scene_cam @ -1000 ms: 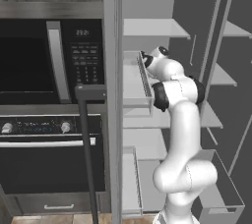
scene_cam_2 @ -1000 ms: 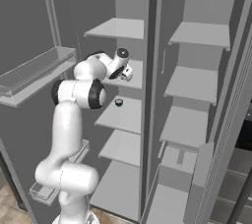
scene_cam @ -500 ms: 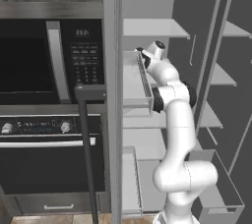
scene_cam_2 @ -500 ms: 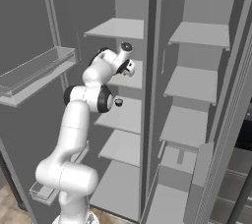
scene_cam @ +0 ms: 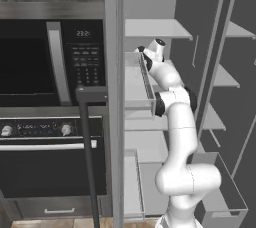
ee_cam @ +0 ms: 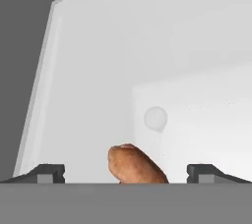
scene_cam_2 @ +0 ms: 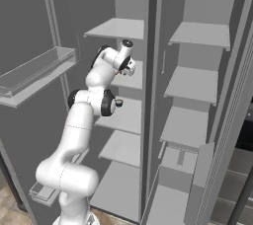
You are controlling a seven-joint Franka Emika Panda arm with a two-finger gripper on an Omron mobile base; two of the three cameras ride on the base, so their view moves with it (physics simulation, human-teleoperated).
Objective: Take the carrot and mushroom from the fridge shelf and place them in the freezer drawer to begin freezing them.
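Note:
My gripper [ee_cam: 126,174] stands open low over the pale fridge shelf [ee_cam: 93,95], its two dark fingertips [ee_cam: 49,173] wide apart. Between them, at the bottom edge of the hand view, lies a brown-orange rounded piece [ee_cam: 135,165]; I cannot tell whether it is the carrot or the mushroom. A pale round spot [ee_cam: 155,118] shows farther along the shelf. In the right base view the hand [scene_cam_2: 126,65] reaches in over the second shelf [scene_cam_2: 133,78] of the left column. The freezer drawer [scene_cam: 227,192] stands pulled out, low beside the arm's base.
The open fridge door with its clear bin [scene_cam_2: 34,73] hangs to the left of the arm. Its edge [scene_cam: 114,97] and door bins [scene_cam: 137,84] stand close by the elbow. An oven and microwave [scene_cam: 50,62] are at the left. More shelves [scene_cam_2: 192,83] fill the right column.
The arm has shifted only slightly, and the hand has stayed in over the shelf. The jaws have stayed open.

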